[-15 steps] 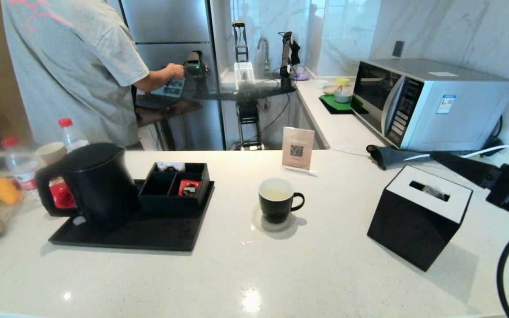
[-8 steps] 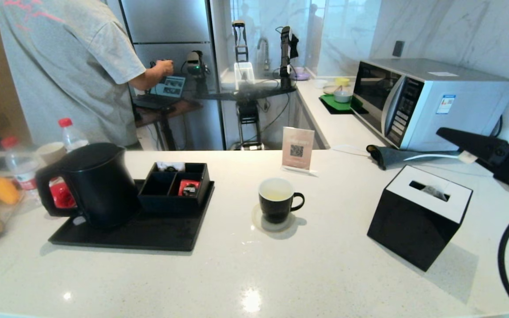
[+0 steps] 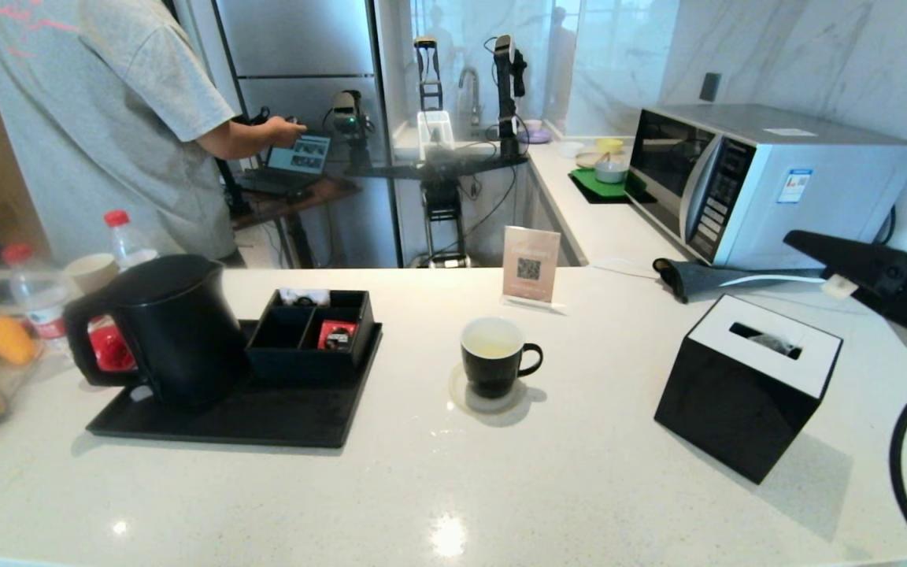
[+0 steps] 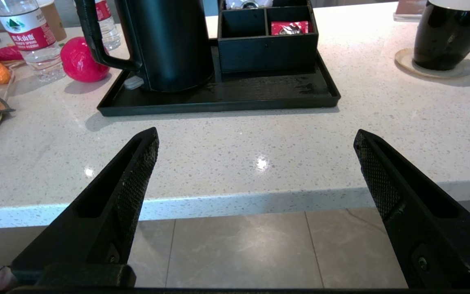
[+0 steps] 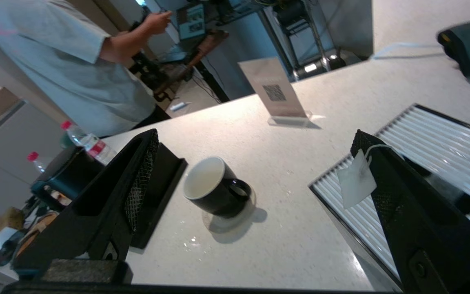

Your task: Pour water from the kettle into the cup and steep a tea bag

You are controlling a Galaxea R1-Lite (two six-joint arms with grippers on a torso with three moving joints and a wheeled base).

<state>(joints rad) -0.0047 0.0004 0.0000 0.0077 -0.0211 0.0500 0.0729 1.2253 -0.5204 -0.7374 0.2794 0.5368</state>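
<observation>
- White speckled stone is the table (image 3: pixel 453 488) in the head view: the cup (image 3: pixel 493 354) stands mid-table on a pale coaster (image 3: pixel 490 398), yellowish water (image 3: pixel 492 344) inside it, and the kettle (image 3: pixel 166 327) sits well to the left on a black tray (image 3: pixel 264 417). The right pincer (image 3: pixel 835 264) hangs at the right edge above a black box (image 3: pixel 745 386) with a slotted white top, well apart from the cup. A compartment box (image 3: pixel 308 331) holds a red packet (image 3: pixel 335 335); a microwave (image 3: pixel 768 185), a QR card (image 3: pixel 531 264) and a person (image 3: pixel 99 118) lie behind.
- Left wrist view: the left pincer (image 4: pixel 255 163) is spread wide and empty, parked short of the table edge, facing kettle and tray.
- Right wrist view: the right pincer's jaws stand wide, yet the tea bag's tag (image 5: pixel 356 178) clings to one finger (image 5: pixel 386 183) by its string; the bag itself I cannot see.
- Risk, as I judge it: the snagged tag could drag the bag along or drop it outside the cup, and the black box stands between that arm and the cup.
</observation>
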